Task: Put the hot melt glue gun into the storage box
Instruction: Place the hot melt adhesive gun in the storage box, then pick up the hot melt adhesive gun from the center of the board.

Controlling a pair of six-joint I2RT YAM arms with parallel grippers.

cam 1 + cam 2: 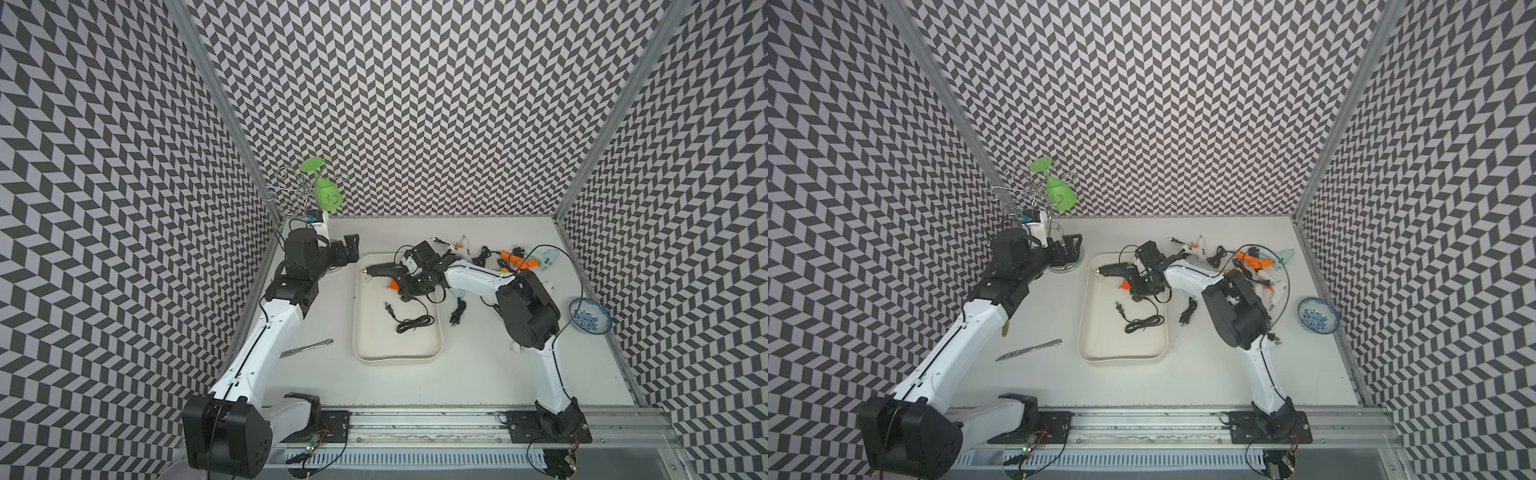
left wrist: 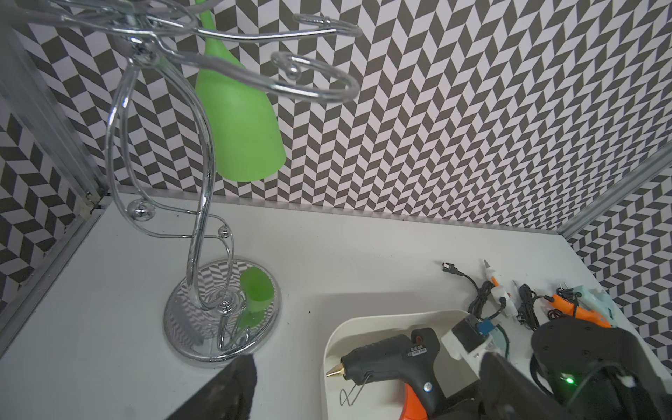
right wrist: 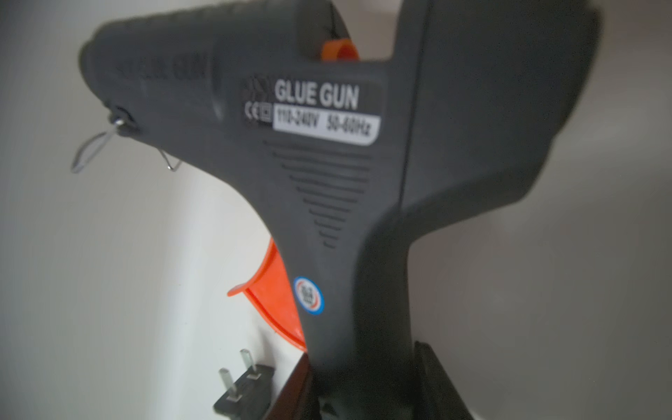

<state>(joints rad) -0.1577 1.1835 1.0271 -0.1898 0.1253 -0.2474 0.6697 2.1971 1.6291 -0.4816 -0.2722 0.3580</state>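
far left corner: wire rack [image 2: 196, 327] on a mirrored round base, a green glass [image 2: 240, 120] hanging upside down from it. near left of the white table [image 1: 457, 374]: a metal utensil [image 1: 307, 348], lying flat. right edge: blue-patterned bowl [image 1: 590, 316], upright. chevron walls [image 1: 415, 104] on three sides.

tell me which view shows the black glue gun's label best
Right wrist: the black glue gun fills the frame, label readable. Left wrist shows it smaller, label tiny. In both top views the label is unreadable.

White table [image 1: 478, 374], cream storage box [image 1: 397, 358], chrome rack [image 2: 203, 320], knife [image 1: 307, 348], blue-patterned bowl [image 1: 590, 316], corded glue guns [image 1: 517, 258]
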